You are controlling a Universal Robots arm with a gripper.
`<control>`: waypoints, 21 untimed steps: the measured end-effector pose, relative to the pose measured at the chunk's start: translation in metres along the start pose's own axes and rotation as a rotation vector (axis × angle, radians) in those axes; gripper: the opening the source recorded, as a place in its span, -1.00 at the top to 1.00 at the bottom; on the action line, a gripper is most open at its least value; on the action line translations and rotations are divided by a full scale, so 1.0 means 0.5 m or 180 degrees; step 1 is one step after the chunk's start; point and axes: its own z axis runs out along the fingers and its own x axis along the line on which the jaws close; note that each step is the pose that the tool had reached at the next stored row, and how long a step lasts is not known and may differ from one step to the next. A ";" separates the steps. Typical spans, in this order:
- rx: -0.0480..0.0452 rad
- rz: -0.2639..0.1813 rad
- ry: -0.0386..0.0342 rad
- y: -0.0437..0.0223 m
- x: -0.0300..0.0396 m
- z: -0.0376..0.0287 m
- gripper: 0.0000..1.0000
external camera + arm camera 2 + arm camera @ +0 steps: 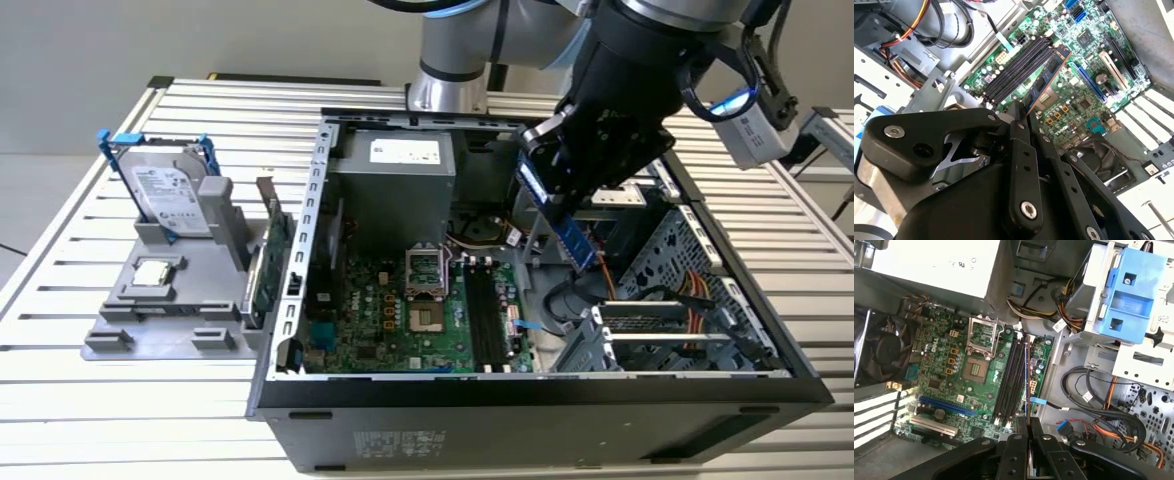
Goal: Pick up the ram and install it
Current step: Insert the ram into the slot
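Slatted metal table (67,240) under open computer case (534,440), grey holder (160,322)

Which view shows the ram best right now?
Second wrist view: the ram shows its chip face, clamped in the gripper. First wrist view has it edge-on; exterior view, a blue strip under the gripper.

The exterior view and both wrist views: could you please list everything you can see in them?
table: one, silver slatted, under everything.
computer case: one, black, open, centre.
motherboard: one, green, inside the case.
power supply: one, grey, inside the case.
hard drive: one, silver, upright in the holder.
holder: one, grey, exterior view's left of the case.
expansion card: one, green, upright between holder and case.
ram: one, blue-green, in the gripper, above the motherboard.
gripper: one, black, shut on the ram.
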 end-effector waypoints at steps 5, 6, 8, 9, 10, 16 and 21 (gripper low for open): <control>-0.0008 0.0110 -0.0002 -0.001 0.000 0.000 1.00; -0.0010 0.0131 -0.0003 -0.001 0.000 0.000 1.00; -0.0013 0.0175 -0.0003 -0.001 0.000 0.001 1.00; -0.0014 0.0196 -0.0004 -0.001 0.000 0.001 1.00; -0.0016 0.0215 -0.0004 -0.001 0.000 0.001 1.00; -0.0025 0.0344 -0.0007 -0.001 0.000 0.001 1.00; -0.0035 0.0438 -0.0016 -0.001 0.000 0.001 1.00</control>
